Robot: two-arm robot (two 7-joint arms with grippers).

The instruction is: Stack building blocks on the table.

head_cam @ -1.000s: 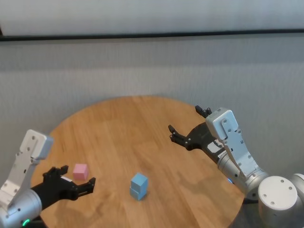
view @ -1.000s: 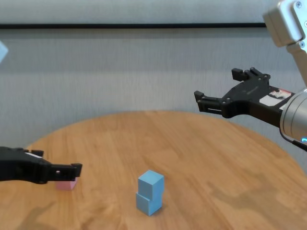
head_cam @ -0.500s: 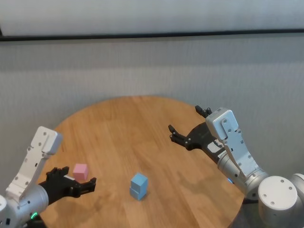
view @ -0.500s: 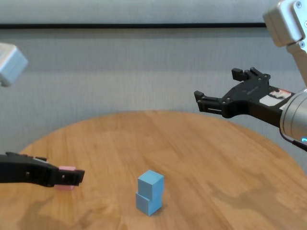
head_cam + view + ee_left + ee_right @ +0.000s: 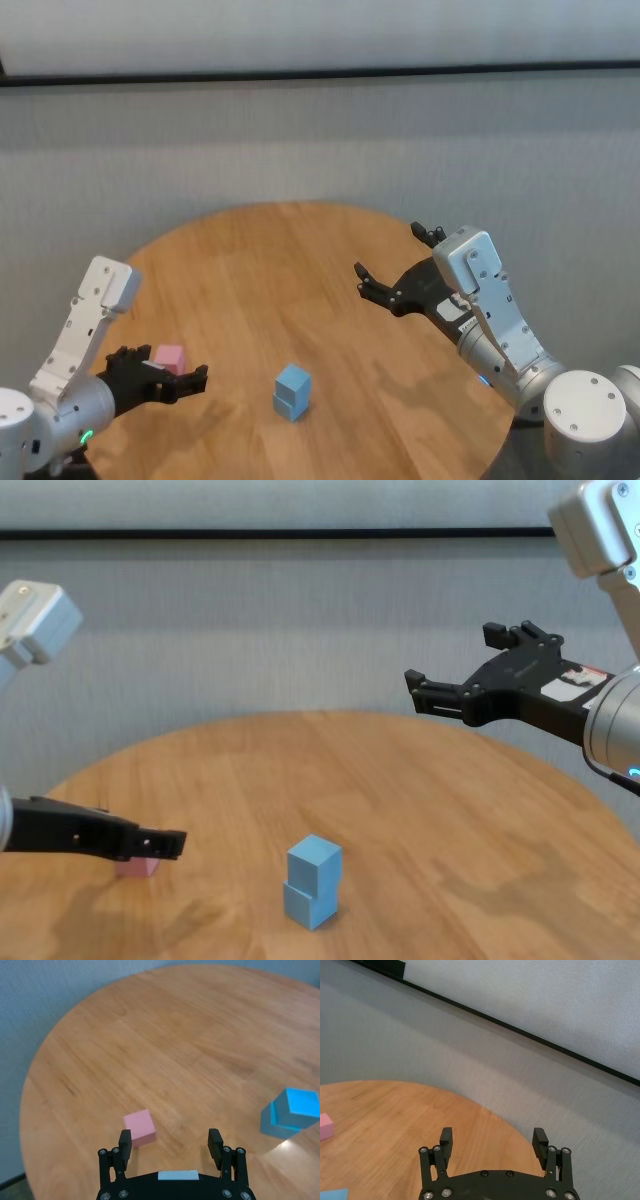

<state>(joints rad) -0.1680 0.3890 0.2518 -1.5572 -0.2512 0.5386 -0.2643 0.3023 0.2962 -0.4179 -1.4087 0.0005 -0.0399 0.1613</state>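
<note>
Two light blue building blocks (image 5: 292, 391) stand stacked near the front middle of the table (image 5: 260, 260), the top one slightly twisted; the stack also shows in the chest view (image 5: 313, 882) and in the left wrist view (image 5: 290, 1112). The pale pink block (image 5: 170, 358) lies alone at the front left. My left gripper (image 5: 165, 371) is open and empty, low over the table. In the left wrist view the pink block (image 5: 139, 1127) lies just ahead of one finger (image 5: 125, 1138), not between the jaws. In the chest view the gripper (image 5: 170, 842) partly hides the pink block (image 5: 138, 866). My right gripper (image 5: 390, 252) is open and empty, held high over the table's right side.
The round table's edge (image 5: 560, 780) curves close behind and beside both arms. A grey wall (image 5: 320, 140) with a dark rail stands behind. Bare wood (image 5: 175, 1035) lies between the pink block and the blue stack.
My left wrist has swung inward, and its gripper has lowered and edged forward toward the pink block. The right arm and the blocks have not moved.
</note>
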